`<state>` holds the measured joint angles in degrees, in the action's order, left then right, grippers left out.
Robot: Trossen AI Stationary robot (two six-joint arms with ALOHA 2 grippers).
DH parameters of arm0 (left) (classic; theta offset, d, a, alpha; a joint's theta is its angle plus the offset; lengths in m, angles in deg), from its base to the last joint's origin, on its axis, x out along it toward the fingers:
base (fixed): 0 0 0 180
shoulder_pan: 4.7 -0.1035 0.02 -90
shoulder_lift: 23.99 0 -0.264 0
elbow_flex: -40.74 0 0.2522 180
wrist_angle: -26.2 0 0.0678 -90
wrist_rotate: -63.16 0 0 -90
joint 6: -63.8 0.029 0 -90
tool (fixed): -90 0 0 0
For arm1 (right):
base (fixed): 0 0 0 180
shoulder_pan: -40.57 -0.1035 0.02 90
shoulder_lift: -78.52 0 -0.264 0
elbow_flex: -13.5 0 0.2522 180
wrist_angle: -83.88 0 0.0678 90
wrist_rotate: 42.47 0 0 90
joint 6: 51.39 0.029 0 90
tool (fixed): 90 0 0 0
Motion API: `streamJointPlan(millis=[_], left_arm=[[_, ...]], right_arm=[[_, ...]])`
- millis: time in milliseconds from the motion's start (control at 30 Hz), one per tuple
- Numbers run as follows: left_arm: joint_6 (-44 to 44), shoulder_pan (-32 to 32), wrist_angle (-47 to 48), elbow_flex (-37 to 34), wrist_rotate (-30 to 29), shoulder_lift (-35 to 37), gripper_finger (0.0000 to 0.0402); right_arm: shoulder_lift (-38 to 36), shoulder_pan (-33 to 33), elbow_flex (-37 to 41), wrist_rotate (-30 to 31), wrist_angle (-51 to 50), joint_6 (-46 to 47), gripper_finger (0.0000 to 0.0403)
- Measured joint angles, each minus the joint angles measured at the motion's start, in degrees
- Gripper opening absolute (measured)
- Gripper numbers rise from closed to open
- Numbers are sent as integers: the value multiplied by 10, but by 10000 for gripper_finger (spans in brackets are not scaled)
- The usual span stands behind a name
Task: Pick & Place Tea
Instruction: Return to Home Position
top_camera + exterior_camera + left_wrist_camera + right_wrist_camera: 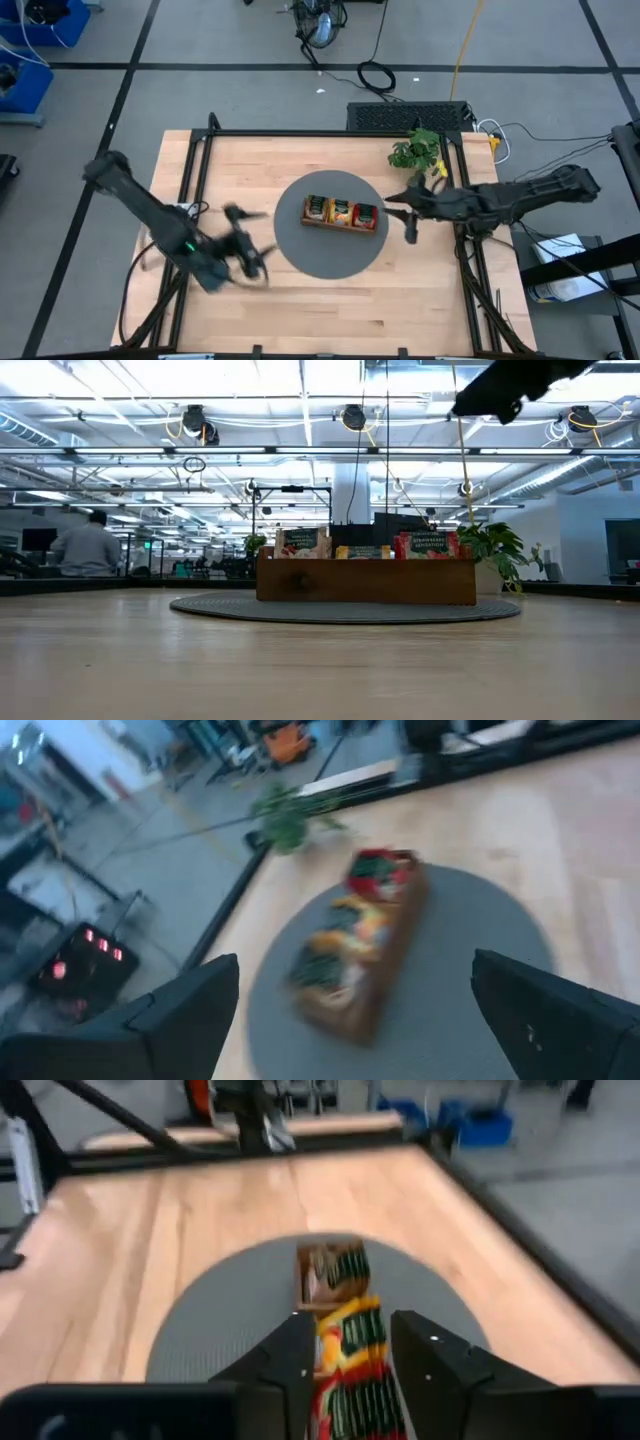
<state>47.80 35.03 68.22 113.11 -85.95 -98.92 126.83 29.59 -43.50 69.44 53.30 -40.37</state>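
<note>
Tea [340, 211] sits in all 3 parts of the tray [360, 582]; red packs [425, 543] say "STRAWBERRY SENSATION". L gripper [252, 252], well left of tray, fingers wide apart, empty. R gripper [410, 228], just right of tray, fingers a bit apart, empty.

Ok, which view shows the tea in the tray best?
High view: all three compartments of tea seen from above. Low view shows only sachet tops over the tray wall; both wrist views see it obliquely, lengthwise.
</note>
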Motion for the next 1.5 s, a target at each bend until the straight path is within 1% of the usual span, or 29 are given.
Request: streamJointPlan(millis=[100,167,233,267,300,333,367,400,467,533,567,600,667,733,800,833,867,900,933,1000,1033,1100,1167,1233,1267,1367,1433,1500], left_arm=[[-62,-16,114,0,5,91,391],[-118,-33,208,0,5,138,379],[-198,-57,311,0,5,169,347],[-239,-73,351,-4,7,178,324],[-260,-90,375,-9,16,183,297],[-259,-107,379,-17,32,185,266],[-234,-121,367,-26,49,185,231],[-189,-132,337,-38,67,184,194],[-73,-144,231,-72,92,180,113],[55,-152,112,-102,120,179,37],[108,-158,64,-112,136,180,21],[145,-164,27,-119,149,185,17],[190,-170,-20,-131,168,207,20],[230,-162,-51,-150,191,250,12],[258,-153,-74,-176,196,307,5],[261,-153,-87,-190,186,342,5],[266,-157,-113,-206,176,380,6],[270,-165,-149,-225,178,421,5],[272,-175,-185,-245,196,461,4],[267,-202,-231,-286,266,528,4],[258,-214,-238,-307,304,555,4],[232,-232,-230,-356,356,601,3],[205,-242,-240,-406,377,633,3],[195,-246,-250,-463,381,659,3],[196,-247,-267,-490,385,664,2],[238,-243,-337,-568,396,682,2],[242,-242,-335,-580,380,686,2],[243,-240,-330,-580,381,685,2]], right_arm=[[-48,-48,44,36,38,-24,98],[-75,-77,84,35,73,-38,76],[-99,-101,134,35,120,-45,49],[-109,-111,159,35,152,-50,35],[-118,-118,186,35,192,-60,21],[-124,-123,214,35,237,-73,11],[-129,-125,240,35,288,-90,6],[-132,-126,263,35,338,-104,6],[-135,-122,304,40,415,-121,9],[-141,-112,332,54,449,-136,8],[-146,-107,342,54,455,-141,6],[-152,-104,351,52,462,-143,3],[-165,-102,365,49,471,-141,1],[-179,-103,378,36,470,-134,3],[-189,-108,390,32,468,-133,3],[-194,-109,394,33,468,-132,2],[-199,-110,398,33,470,-132,1],[-204,-111,401,33,472,-132,1],[-208,-110,403,29,473,-132,1],[-208,-110,406,3,474,-140,2],[-209,-110,407,-16,476,-147,1],[-207,-111,415,-47,496,-156,1],[-208,-111,423,-57,510,-147,1],[-208,-111,422,-57,503,-132,1],[-207,-110,422,-57,496,-129,1],[-206,-109,423,-47,485,-126,1],[-206,-106,423,-27,487,-120,1],[-206,-101,423,-25,487,-121,1]])
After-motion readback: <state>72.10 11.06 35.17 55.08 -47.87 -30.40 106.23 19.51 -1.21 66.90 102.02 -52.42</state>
